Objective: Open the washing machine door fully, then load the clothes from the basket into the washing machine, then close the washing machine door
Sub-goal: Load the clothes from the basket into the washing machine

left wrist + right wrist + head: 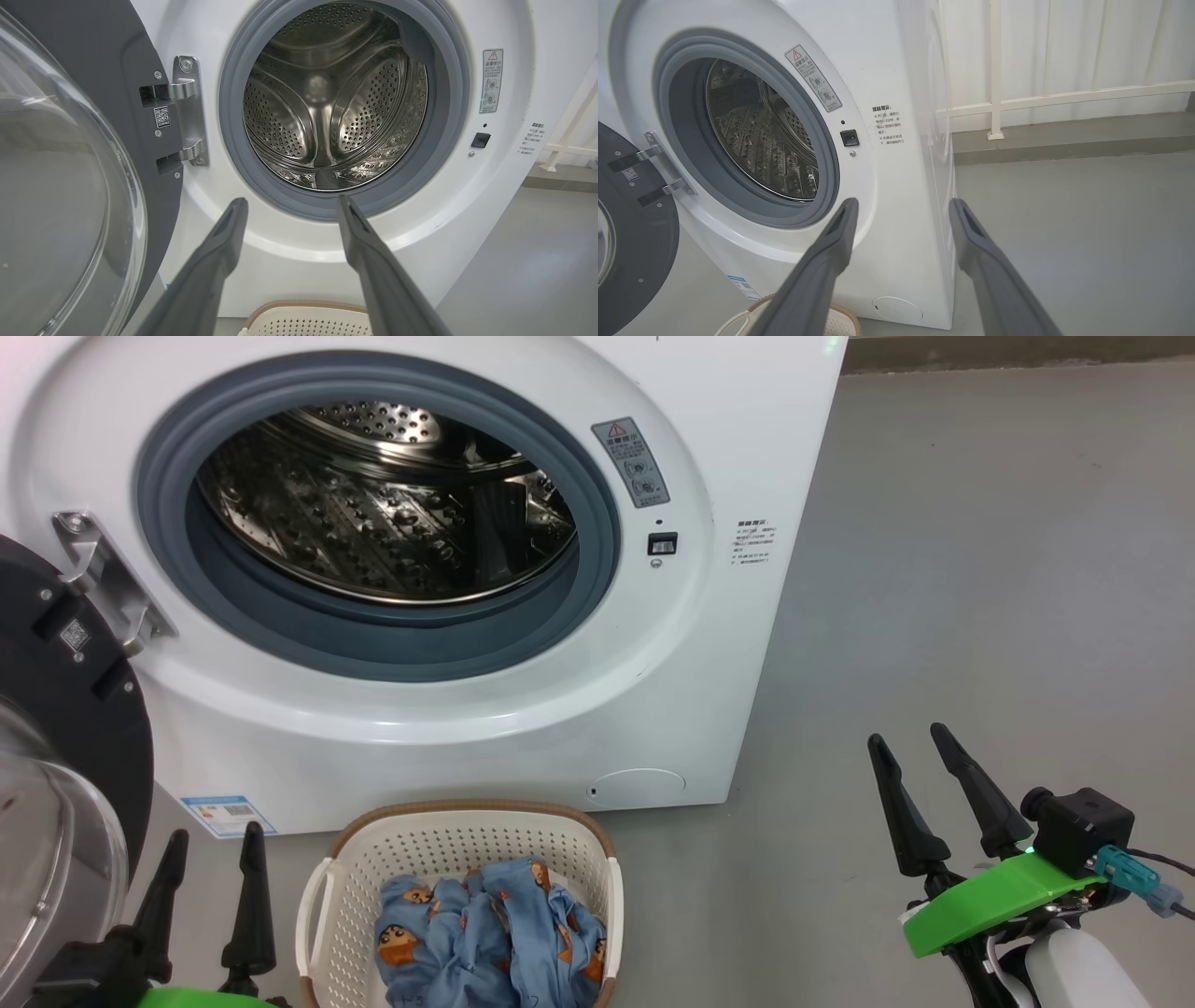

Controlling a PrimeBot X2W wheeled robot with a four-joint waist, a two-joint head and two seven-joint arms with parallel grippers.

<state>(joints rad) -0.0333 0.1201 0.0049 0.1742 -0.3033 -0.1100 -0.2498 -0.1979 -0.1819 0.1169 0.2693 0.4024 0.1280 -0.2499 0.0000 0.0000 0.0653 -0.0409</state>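
The white washing machine [485, 737] stands with its steel drum [383, 504] exposed. Its door [65, 709] hangs swung out at the left on a metal hinge, glass bowl [60, 186] bulging toward me. On the floor in front sits the cream basket [457, 840] holding the light blue printed clothes [490, 933]. My left gripper [213, 840] is open, low at the left beside the basket, between it and the door. My right gripper [907, 737] is open and empty over bare floor, right of the machine. In the left wrist view the left gripper [292, 201] points at the drum [327, 98].
Grey floor [980, 569] stretches to the right of the machine. A white railing [994, 93] and a pale curtain stand behind the machine's right side. The round filter cap [639, 787] and a blue label sticker [227, 814] mark the machine's lower front.
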